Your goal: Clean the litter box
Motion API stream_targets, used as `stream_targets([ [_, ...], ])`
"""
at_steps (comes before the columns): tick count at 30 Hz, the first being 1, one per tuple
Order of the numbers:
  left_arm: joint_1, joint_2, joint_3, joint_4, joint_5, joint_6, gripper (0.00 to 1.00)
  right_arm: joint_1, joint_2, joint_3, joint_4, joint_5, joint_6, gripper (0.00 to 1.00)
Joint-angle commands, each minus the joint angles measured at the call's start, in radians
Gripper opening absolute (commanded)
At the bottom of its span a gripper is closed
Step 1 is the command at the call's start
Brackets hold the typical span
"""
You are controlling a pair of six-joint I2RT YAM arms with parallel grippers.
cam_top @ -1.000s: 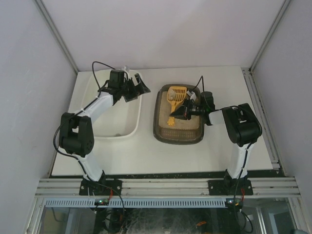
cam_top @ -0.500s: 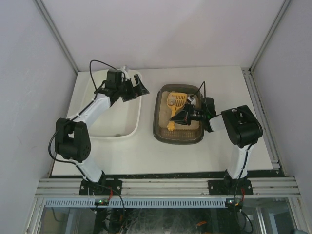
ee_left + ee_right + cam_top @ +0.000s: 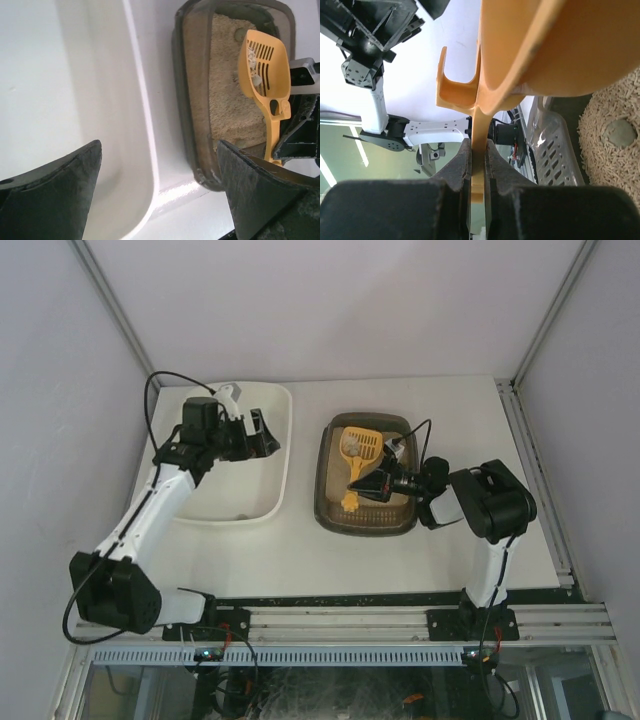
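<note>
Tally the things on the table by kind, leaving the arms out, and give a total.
litter box: 1
white tub: 1
yellow scoop: 1
Total: 3

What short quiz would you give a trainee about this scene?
1. Fill the gap: the right fingers are ____ on the handle of the yellow scoop.
2. True or false: the left fingers stand open above the white tub.
3. Where is the scoop's head? A: over the sandy litter in the litter box. B: inside the tub. C: lying on the bare table.
Key: 1 shut; 2 true; 3 A.
</note>
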Motion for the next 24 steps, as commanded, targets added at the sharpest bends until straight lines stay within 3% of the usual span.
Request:
stream_targets([
  [1, 0.014, -0.116, -0.027, -0.134, -0.113, 0.087, 1.0, 0.015, -0.063, -0.01, 0.104, -0.012, -0.012, 0.0],
  [5, 0.016, -0.178, -0.052, -0.218, -0.239, 0.103, 1.0, -0.053, -0.042, -0.028, 0.1, -0.001, -0.002, 0.0],
  [9, 0.02, -0.212, -0.057, -0.274, -0.299, 0.094, 0.98, 0.0, -0.04, 0.004, 0.034, -0.036, -0.048, 0.0],
  [12, 0.026, -0.251, -0.067, -0.285, -0.27, 0.1, 0.93, -0.011, -0.038, -0.022, 0.04, -0.005, -0.07, 0.0],
  [16, 0.077, -0.276, -0.08, -0.285, -0.208, 0.103, 0.93, 0.049, -0.057, -0.017, -0.082, -0.022, -0.179, 0.0],
  [20, 0.128, -0.296, -0.105, -0.251, -0.077, 0.079, 0.93, -0.028, -0.012, -0.054, 0.056, -0.004, -0.095, 0.0],
  [24, 0.15, -0.299, -0.104, -0.23, -0.112, 0.085, 0.94, 0.035, -0.091, -0.031, -0.22, -0.018, -0.298, 0.0],
])
